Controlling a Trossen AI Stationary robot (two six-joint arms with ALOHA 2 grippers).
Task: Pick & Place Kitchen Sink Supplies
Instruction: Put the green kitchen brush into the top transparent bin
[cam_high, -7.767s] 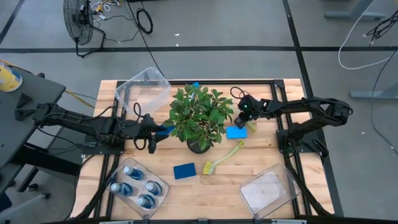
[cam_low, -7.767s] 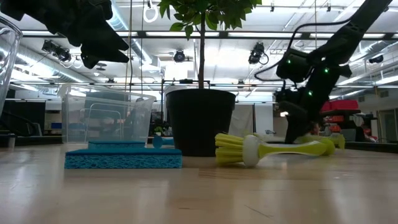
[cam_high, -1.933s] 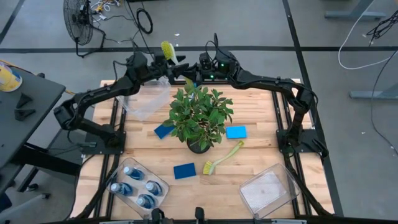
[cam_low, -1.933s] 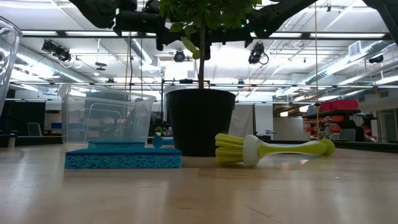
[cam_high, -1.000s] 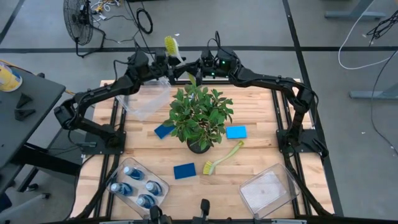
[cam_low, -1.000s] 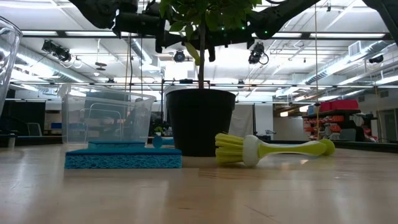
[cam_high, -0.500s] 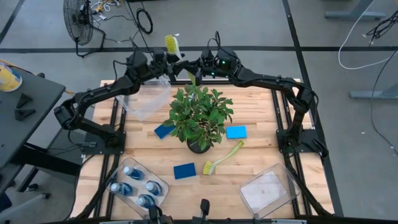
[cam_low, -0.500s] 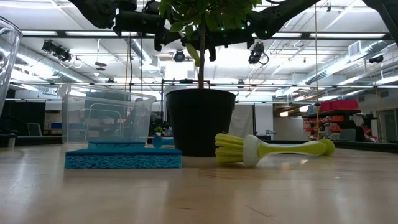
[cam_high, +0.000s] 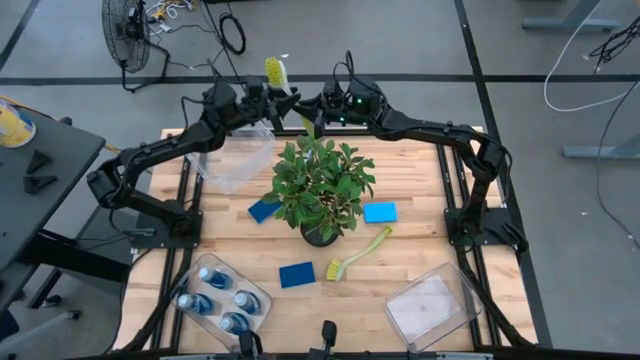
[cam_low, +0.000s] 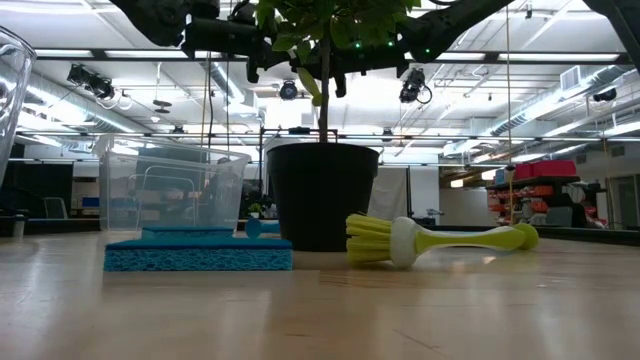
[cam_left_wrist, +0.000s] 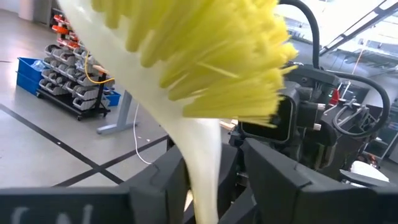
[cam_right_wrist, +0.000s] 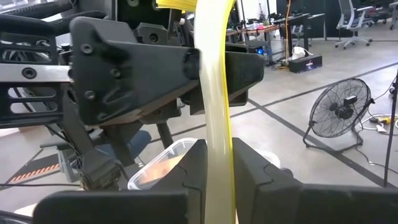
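While both arms meet high above the far edge of the table (cam_high: 420, 270), beyond the potted plant (cam_high: 320, 188), a yellow-green dish brush (cam_high: 276, 74) is held between them, bristle head up and handle angling down toward the plant. The right gripper (cam_high: 312, 112) has its fingers (cam_right_wrist: 193, 168) pressed together on the brush handle. The left gripper (cam_high: 272, 100) sits just beside it with its fingers (cam_left_wrist: 273, 171) on either side of the handle below the bristles; whether they press on it cannot be told. A second dish brush (cam_high: 358, 254) lies just in front of the plant's pot, with one blue sponge (cam_high: 380, 212) to the plant's right, one (cam_high: 296, 274) in front of it, and one (cam_high: 263, 210) to its left. Four blue bottles (cam_high: 218, 298) stand in a clear bin (cam_high: 262, 300) well in front-left of the plant; another clear bin (cam_high: 432, 308) sits front-right, and a third (cam_high: 232, 160) tilts at the plant's far left.
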